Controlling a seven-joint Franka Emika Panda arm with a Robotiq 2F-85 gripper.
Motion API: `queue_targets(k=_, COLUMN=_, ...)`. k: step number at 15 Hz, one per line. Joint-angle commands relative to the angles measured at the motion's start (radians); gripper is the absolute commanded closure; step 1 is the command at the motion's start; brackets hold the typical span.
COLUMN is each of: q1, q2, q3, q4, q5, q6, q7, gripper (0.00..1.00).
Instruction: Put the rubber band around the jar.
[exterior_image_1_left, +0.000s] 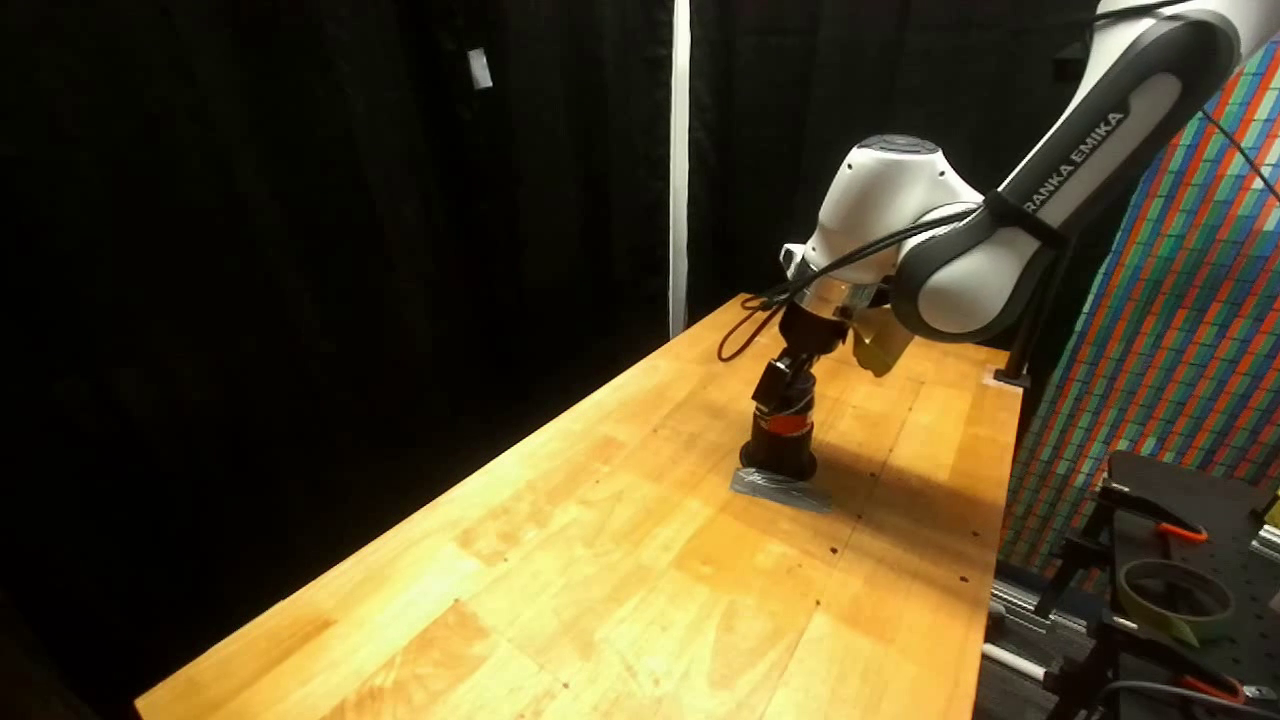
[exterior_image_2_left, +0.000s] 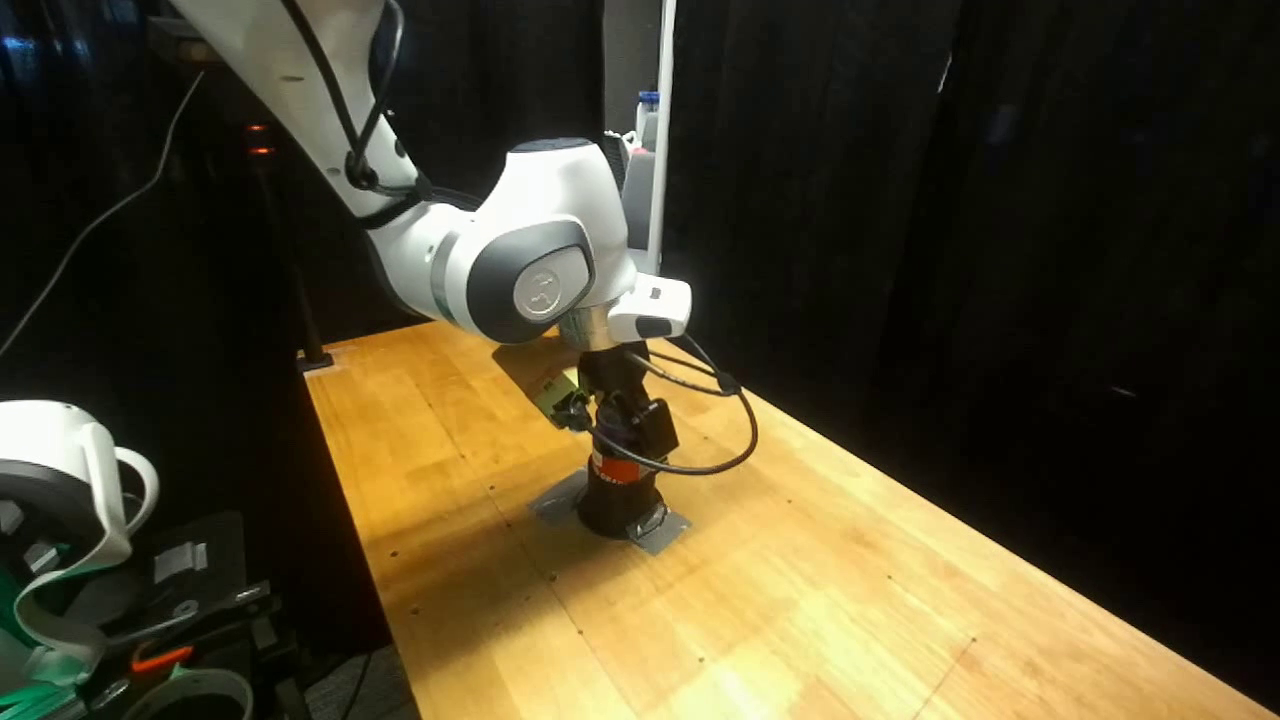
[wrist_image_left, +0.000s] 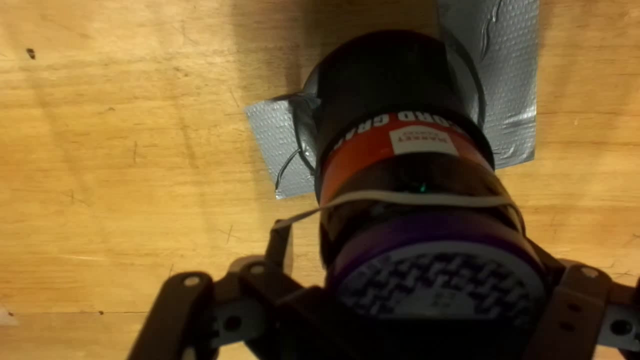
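The jar (wrist_image_left: 360, 162) stands upright on the table, dark with an orange-red label and a purple-rimmed lid. It also shows in both exterior views (exterior_image_1_left: 786, 425) (exterior_image_2_left: 617, 469). Its lower end is a black base (wrist_image_left: 385, 75) held by grey tape. My gripper (wrist_image_left: 407, 235) points down over the jar, open, with its fingers on either side of the lid. The left finger is apart from the jar; the right one is close beside it. The pale rubber band (wrist_image_left: 400, 198) runs from the left fingertip across the jar below the lid to its right side. Its far part is hidden.
Grey tape (wrist_image_left: 510, 100) lies beside the base on the wooden table (exterior_image_1_left: 560, 590). A black cable (exterior_image_2_left: 745, 430) loops out from the wrist. A tape roll (exterior_image_1_left: 1175, 600) is on a dark side cart (exterior_image_1_left: 1190, 490). Black curtains (exterior_image_1_left: 330, 250) hang behind.
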Motion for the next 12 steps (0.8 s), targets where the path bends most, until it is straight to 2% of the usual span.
queue_targets(k=1, q1=-0.002, q2=-0.069, q3=-0.010, q4=-0.041, q5=-0.003, q6=-0.034, q7=0.026, gripper=0.00)
queue_targets(k=4, q1=-0.010, q2=-0.123, q3=-0.004, q4=-0.085, q5=-0.006, q6=-0.045, q7=0.040, gripper=0.00)
queue_targets(k=10, q1=-0.077, q2=-0.231, q3=0.071, q4=-0.162, q5=0.056, q6=-0.136, q7=-0.021, gripper=0.00)
queue_targets(k=11, q1=-0.089, q2=-0.246, q3=0.081, q4=-0.172, q5=0.066, q6=-0.149, q7=-0.029, gripper=0.25)
queue_targets(k=12, q1=-0.099, q2=-0.257, q3=0.090, q4=-0.180, q5=0.074, q6=-0.153, q7=-0.035, gripper=0.26)
